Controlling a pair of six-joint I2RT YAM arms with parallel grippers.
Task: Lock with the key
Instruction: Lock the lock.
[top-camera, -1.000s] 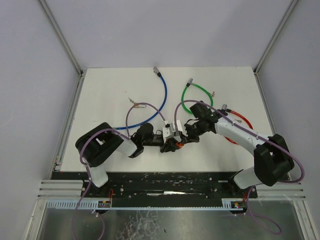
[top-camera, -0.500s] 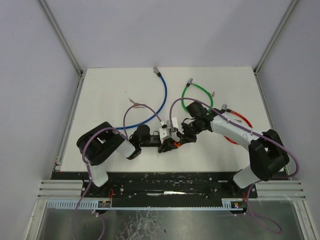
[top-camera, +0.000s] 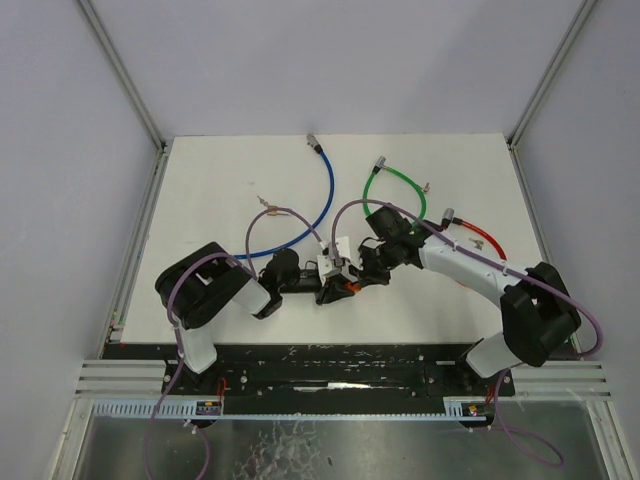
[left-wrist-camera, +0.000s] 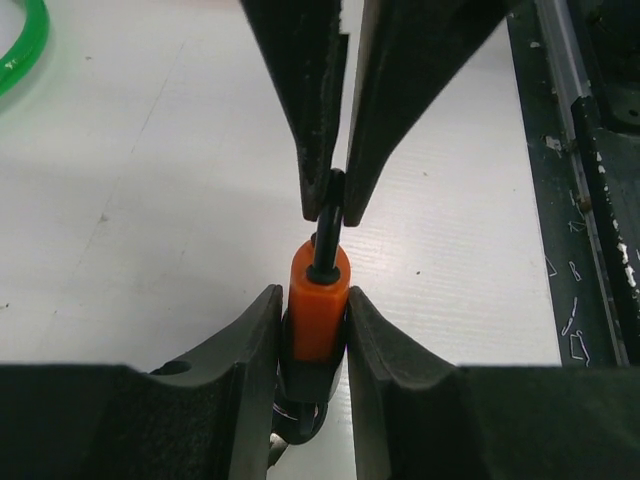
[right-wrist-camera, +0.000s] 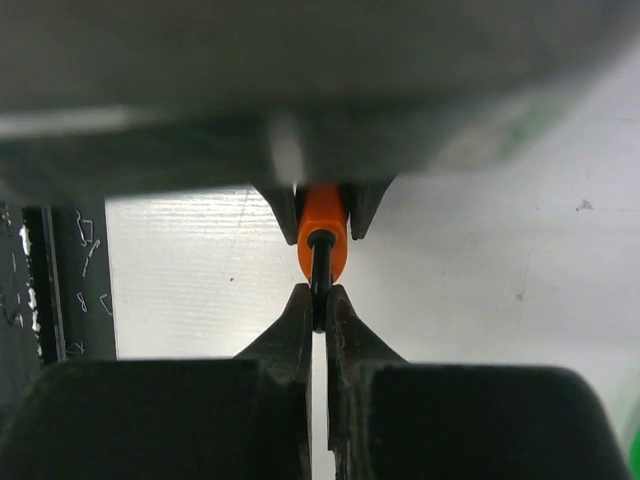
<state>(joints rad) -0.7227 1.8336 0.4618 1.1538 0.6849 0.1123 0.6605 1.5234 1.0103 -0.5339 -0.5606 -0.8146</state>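
Note:
An orange lock (left-wrist-camera: 318, 305) with a dark lower body sits between the fingers of my left gripper (left-wrist-camera: 313, 300), which is shut on its sides. A thin black key (left-wrist-camera: 328, 225) sticks out of the lock's end face. My right gripper (right-wrist-camera: 320, 295) is shut on that key (right-wrist-camera: 320, 275), just in front of the lock (right-wrist-camera: 323, 228). From above, the left gripper (top-camera: 328, 290) and the right gripper (top-camera: 360, 274) meet nose to nose near the table's front middle, and only a bit of the orange lock (top-camera: 350, 291) shows.
A blue cable (top-camera: 322, 205), a green cable (top-camera: 395, 182) and a red cable (top-camera: 488, 240) lie on the white table (top-camera: 220, 190) behind the arms. The black rail (top-camera: 330, 365) runs along the near edge. The green cable (left-wrist-camera: 22, 50) shows at the left wrist view's corner.
The two joined grippers have drifted slightly left and back, and the right wrist has turned. Both grips look unchanged.

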